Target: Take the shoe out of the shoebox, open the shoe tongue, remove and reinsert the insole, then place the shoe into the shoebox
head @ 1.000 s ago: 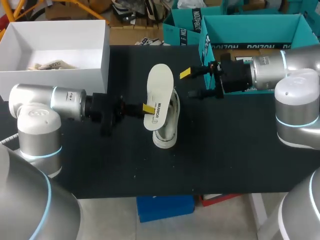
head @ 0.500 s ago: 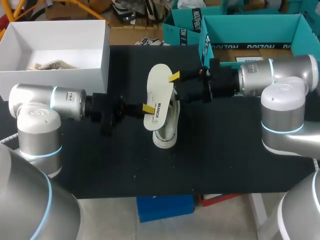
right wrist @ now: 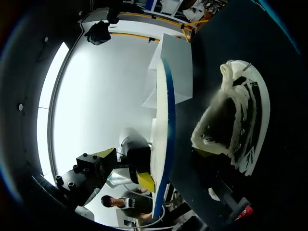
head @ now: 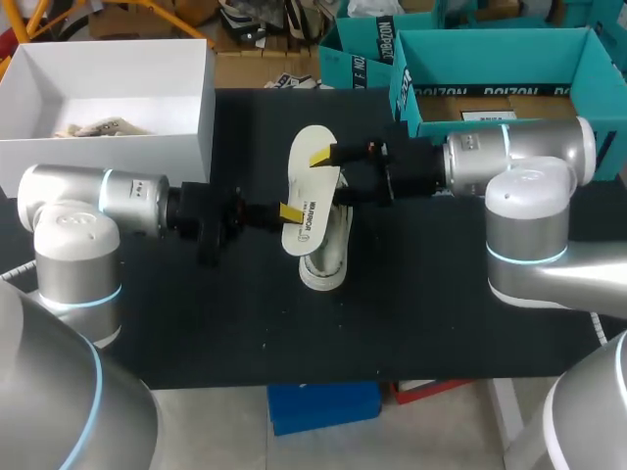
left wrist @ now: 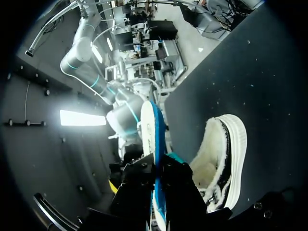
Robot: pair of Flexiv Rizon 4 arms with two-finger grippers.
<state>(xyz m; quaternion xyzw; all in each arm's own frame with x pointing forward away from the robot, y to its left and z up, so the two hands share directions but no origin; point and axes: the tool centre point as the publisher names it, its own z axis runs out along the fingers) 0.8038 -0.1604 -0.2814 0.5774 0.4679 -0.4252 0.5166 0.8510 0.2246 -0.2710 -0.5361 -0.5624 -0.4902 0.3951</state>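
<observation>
Your right gripper [head: 328, 176] is sliding in, spread around the one insole [head: 308, 188] your left gripper [head: 285, 211] is pinching; one shoe [head: 329, 247], open table [head: 441, 304] beside.

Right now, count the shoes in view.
1. The white shoe lies mid-table, next to the insole that the left gripper holds. Some of the shoebox floor is hidden.

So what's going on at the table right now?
The left pincer is shut on the white insole, holding it roughly flat above the fleece-lined white sneaker, which lies on the black table. The right pincer is open at the insole's far end, seemingly with one finger on each side, not gripping it. The insole is out of the sneaker and not yet reinserted. The white box stands apart at the far left corner.
</observation>
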